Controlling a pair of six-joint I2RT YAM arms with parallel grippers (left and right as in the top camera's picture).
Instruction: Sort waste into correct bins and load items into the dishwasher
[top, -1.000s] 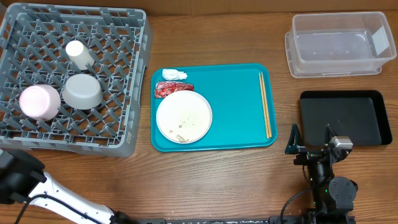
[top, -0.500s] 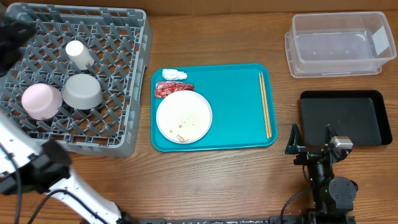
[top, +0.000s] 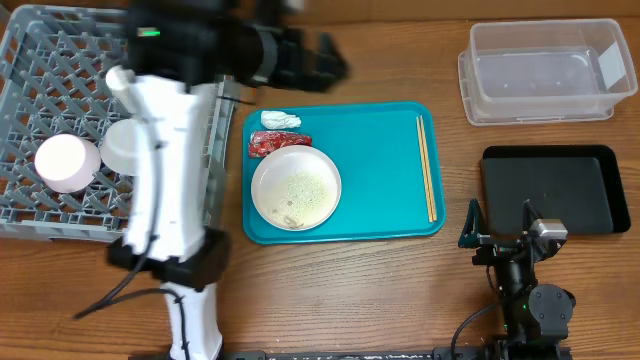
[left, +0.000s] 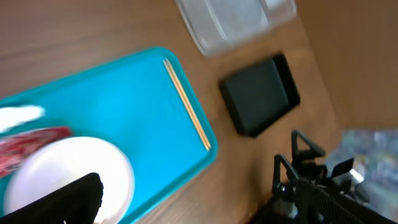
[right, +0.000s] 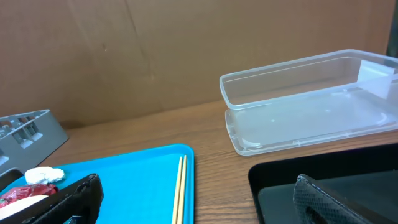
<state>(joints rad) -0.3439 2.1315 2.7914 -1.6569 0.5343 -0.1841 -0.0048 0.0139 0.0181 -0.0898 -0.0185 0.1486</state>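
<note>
On the teal tray (top: 375, 170) lie a crumpled white tissue (top: 278, 119), a red wrapper (top: 278, 142), a white plate (top: 295, 187) with rice-like scraps (top: 298, 186) and wooden chopsticks (top: 427, 165). The grey dish rack (top: 60, 215) holds a pink bowl (top: 62, 162), a grey-blue bowl (top: 120, 145) and a white cup (top: 120, 78), both partly behind my left arm. My left gripper (top: 322, 60), blurred, hangs open and empty beyond the tray's far left corner; one finger (left: 78, 199) shows. My right gripper (top: 500, 222) is open near the front edge.
A clear tub (top: 545, 70) stands at the back right, with a black tray (top: 550, 188) in front of it. My left arm stretches from the front edge over the rack's right side. In the right wrist view the chopsticks (right: 179, 190) lie between the open fingers' line of sight.
My left arm has swung from the front left corner across the rack to the back of the table; its gripper now hangs beyond the tray. The right arm has not moved.
</note>
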